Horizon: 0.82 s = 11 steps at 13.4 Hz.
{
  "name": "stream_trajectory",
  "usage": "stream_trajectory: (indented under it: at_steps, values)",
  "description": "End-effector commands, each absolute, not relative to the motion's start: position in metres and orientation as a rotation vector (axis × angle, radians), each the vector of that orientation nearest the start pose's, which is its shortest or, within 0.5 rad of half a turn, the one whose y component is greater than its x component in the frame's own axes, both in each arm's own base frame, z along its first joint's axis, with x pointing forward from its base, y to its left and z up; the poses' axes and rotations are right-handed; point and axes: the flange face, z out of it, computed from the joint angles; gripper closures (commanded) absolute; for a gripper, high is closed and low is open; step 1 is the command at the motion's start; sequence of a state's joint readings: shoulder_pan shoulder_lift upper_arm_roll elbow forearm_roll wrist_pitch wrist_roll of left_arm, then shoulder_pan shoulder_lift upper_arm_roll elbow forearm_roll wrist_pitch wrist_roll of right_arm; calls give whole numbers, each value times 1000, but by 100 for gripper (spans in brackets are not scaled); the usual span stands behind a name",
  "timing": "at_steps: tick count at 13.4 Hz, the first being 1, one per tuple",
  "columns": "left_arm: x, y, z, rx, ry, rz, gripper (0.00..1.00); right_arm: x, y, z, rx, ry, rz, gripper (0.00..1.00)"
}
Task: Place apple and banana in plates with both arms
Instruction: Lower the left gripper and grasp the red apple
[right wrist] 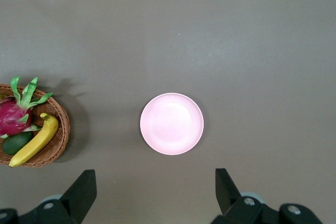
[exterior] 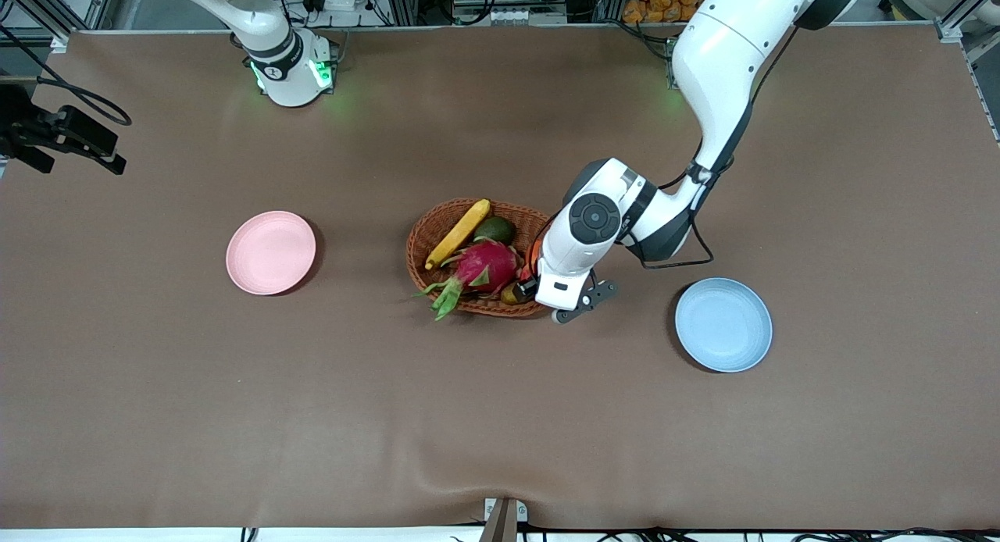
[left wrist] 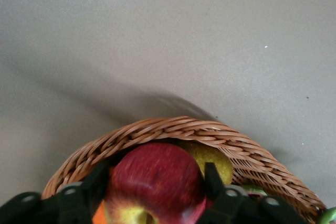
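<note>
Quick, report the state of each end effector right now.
Left end effector: closing around the small red apple, down in the oval brown wicker basket.
Right end effector: open, empty, high over the round pale pink plate.

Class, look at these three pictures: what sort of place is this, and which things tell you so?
Probably a robotics lab set up for practice. Two white robot arms, the left arm and the right arm, are mounted at a brown-covered table, with metal framing and cables along its edge, and toy-like fruit in a basket.
</note>
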<state>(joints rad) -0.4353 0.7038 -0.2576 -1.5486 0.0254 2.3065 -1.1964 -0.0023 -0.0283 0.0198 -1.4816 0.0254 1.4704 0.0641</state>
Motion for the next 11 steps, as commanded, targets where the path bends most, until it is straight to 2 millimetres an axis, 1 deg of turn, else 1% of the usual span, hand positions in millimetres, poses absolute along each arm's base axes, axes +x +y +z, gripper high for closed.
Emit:
stream_trajectory:
  at_steps: [1, 2, 5, 7, 9, 10, 11]
  values:
    - [565, -432, 248, -3144, -906, 97, 94, 535, 10, 676, -3113, 69, -22, 0]
    - [566, -431, 249, -3144, -908, 96, 100, 535, 10, 676, -3113, 69, -22, 0]
    - [567, -430, 255, -3146, -899, 90, 100, 535, 10, 676, -3113, 69, -22, 0]
    - [573, -423, 276, -3142, -903, 75, 100, 535, 10, 676, -3113, 69, -22, 0]
    - [576, -414, 309, -3134, -896, 55, 100, 535, 10, 676, -3113, 69, -22, 0]
    - [583, -401, 325, -3127, -909, 40, 100, 535, 10, 676, -3113, 69, -22, 0]
    - [586, -391, 337, -3125, -876, 36, 100, 535, 10, 676, -3113, 69, -22, 0]
